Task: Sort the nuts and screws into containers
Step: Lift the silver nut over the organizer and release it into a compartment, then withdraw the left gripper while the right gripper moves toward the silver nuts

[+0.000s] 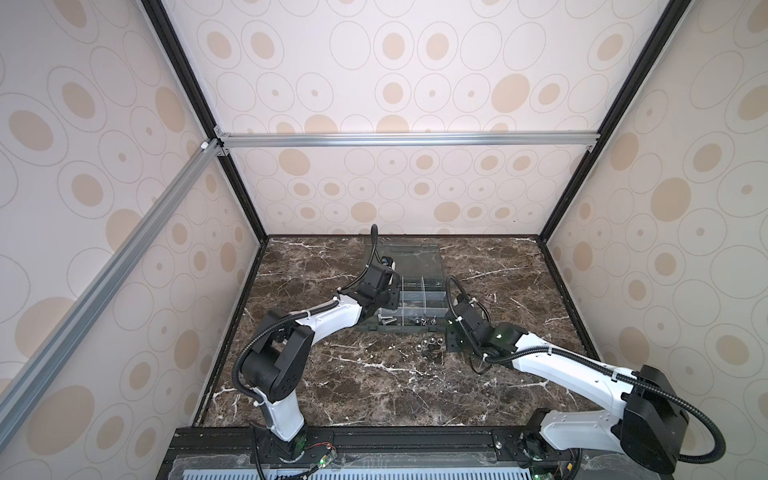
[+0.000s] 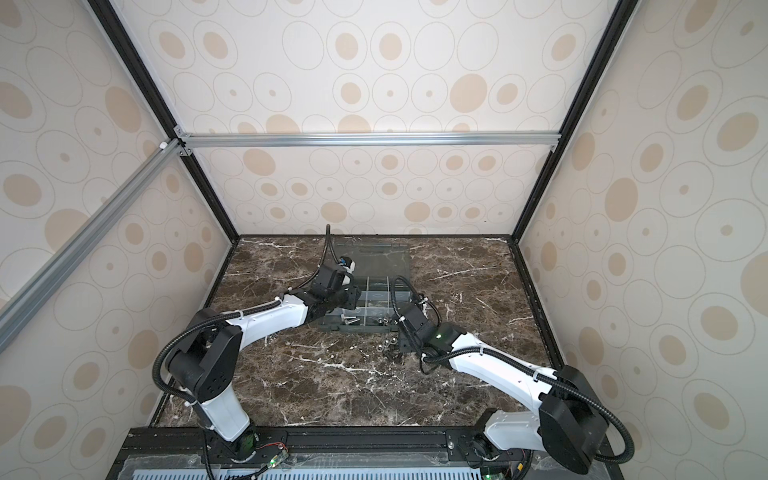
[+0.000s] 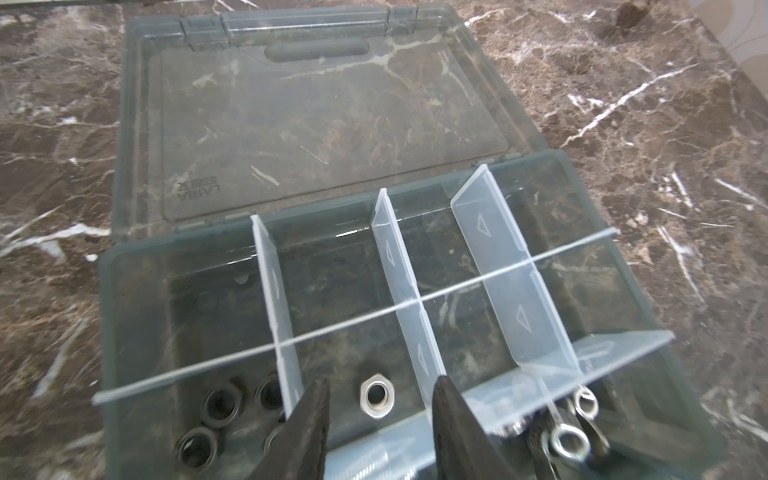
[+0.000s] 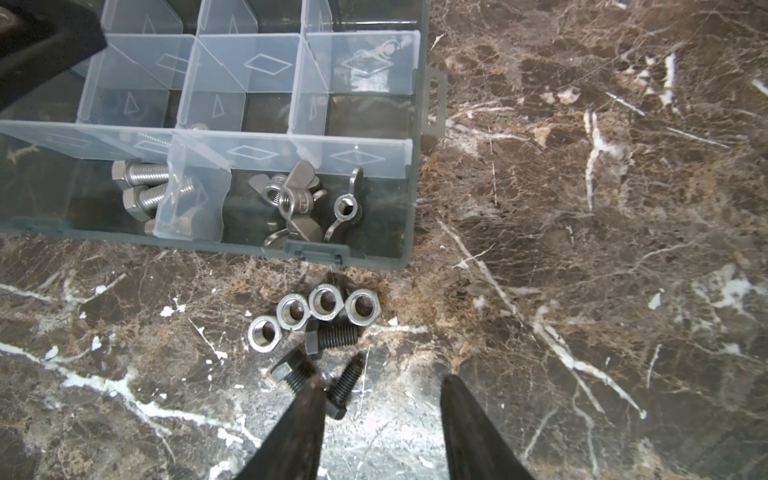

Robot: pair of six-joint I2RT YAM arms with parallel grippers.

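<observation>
**A:** On my left, the left gripper (image 3: 381, 380) hangs over the organizer box (image 3: 137, 291), jaws parted and gripping nothing. One silver hex nut (image 3: 376, 400) lies flat on the cell floor, right between the tips.

**B:** What's in the neighbouring cell?

**A:** I see dark nuts (image 3: 220, 405) past the clear divider (image 3: 274, 299). Along the box's front edge I've got silver bolts (image 4: 145, 183) in one cell and wing nuts (image 4: 299, 199) in the corner cell beside them.

**B:** And outside the box?

**A:** Four loose hex nuts (image 4: 326, 305) sit in a row on the tabletop (image 4: 582, 249), just in front of the box, with black screws (image 4: 336, 334) against them. My right gripper (image 4: 382, 380) hangs there, spread and empty, one finger overlapping the screws.
</observation>
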